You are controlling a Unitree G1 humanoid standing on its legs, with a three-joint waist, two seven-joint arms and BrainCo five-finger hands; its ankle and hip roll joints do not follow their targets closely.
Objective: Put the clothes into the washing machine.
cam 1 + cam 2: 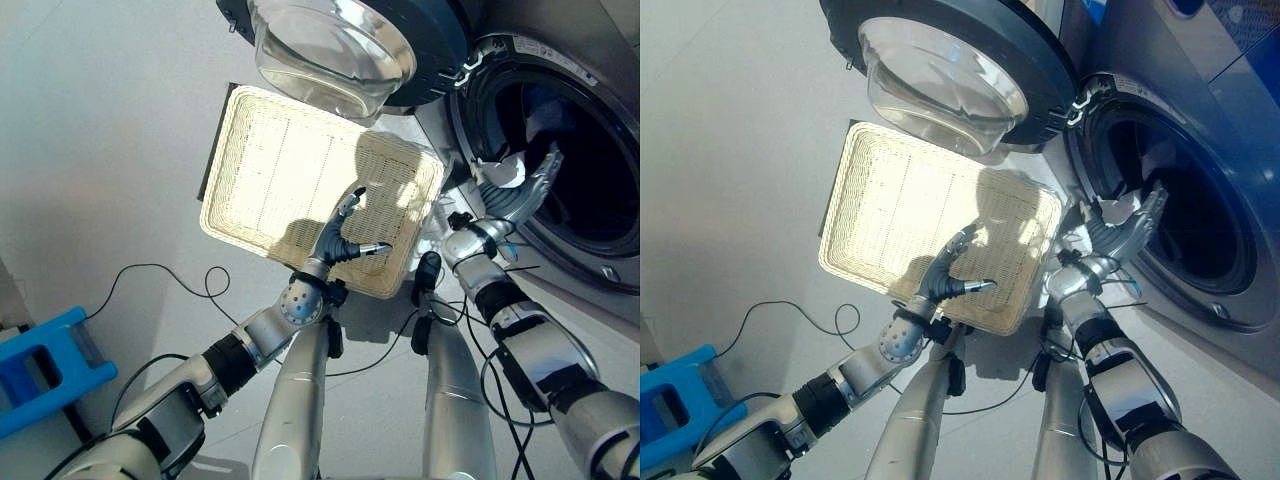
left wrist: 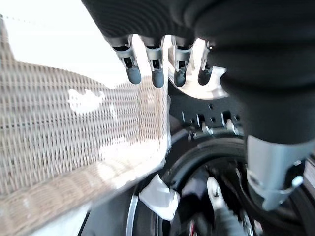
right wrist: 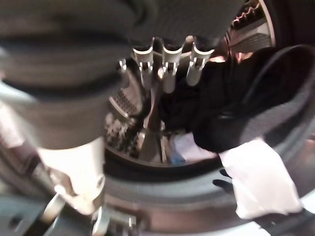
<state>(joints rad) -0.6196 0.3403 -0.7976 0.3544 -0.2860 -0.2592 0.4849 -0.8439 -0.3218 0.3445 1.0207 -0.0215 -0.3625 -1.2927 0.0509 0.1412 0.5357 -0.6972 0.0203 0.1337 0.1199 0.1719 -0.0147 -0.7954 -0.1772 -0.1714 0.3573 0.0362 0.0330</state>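
Since basket [image 1: 270,170] looks empty, I think job nearly done. Clothes [image 3: 231,118] lie in washing machine [image 1: 1200,200] drum at 3 o'clock; white cloth [image 1: 503,172] hangs over rim. Right hand [image 1: 1127,232] spread at rim, holds nothing. Left hand [image 1: 340,238] relaxed over basket. Left: push white cloth inside.

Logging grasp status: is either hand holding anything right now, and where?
Nothing is held: left hand is open over the basket; right hand is open at the drum opening.

No legible text. A white label [image 1: 545,47] on the washing machine [image 1: 590,60] rim above the drum opening carries print too small to read.
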